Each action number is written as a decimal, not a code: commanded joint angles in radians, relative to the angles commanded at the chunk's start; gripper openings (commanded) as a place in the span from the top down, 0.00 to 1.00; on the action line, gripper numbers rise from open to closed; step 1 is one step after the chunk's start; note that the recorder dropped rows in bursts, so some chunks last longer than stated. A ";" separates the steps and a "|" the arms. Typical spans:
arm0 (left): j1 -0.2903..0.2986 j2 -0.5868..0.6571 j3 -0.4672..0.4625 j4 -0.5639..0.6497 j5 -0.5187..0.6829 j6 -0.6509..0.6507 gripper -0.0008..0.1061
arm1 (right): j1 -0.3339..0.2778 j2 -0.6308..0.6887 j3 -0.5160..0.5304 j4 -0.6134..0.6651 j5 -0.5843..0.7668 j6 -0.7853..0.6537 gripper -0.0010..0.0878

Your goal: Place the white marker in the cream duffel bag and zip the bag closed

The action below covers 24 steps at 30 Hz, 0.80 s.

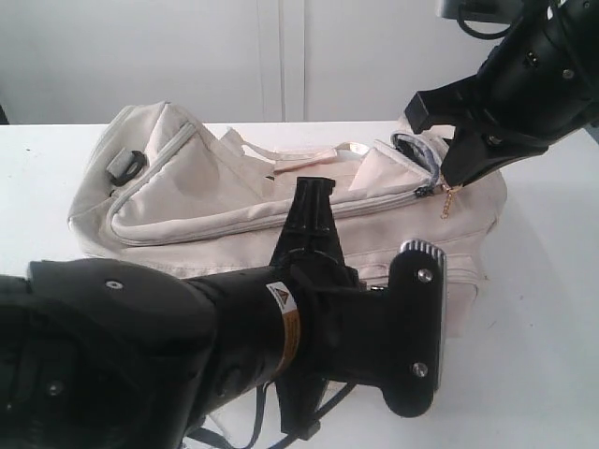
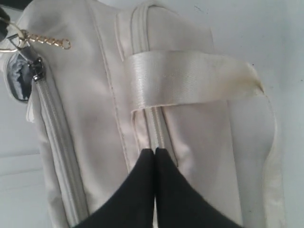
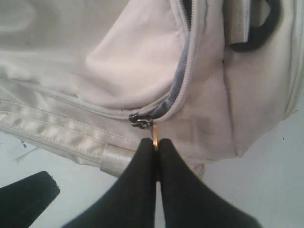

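The cream duffel bag [image 1: 187, 201] [image 2: 90, 99] [image 3: 128, 61] lies on the white table [image 1: 543, 309]. Its curved main zip is closed along most of the flap; the slider [image 3: 140, 120] [image 1: 426, 191] sits near the bag's right end. Past the slider a short gap [image 3: 183, 71] shows grey lining. My right gripper [image 3: 155, 141] [image 1: 456, 176] is shut on the gold zip pull [image 3: 155, 133], whose chain [image 1: 450, 200] [image 2: 47, 40] hangs loose. My left gripper [image 2: 155, 150] [image 1: 314, 184] is shut, with its tips against the front panel by the small pocket zip [image 2: 154, 126]. The white marker is out of view.
A shiny strap handle [image 2: 190, 78] crosses the front panel just beyond the left tips. Black plastic rings [image 1: 131, 164] [image 3: 256, 33] sit at the bag's ends. A white paper tag [image 3: 19, 147] lies on the table beside the bag. The left arm fills the lower left of the exterior view.
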 joint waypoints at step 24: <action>0.006 0.107 -0.119 0.069 -0.042 -0.002 0.39 | 0.000 0.000 0.000 0.000 -0.002 0.000 0.99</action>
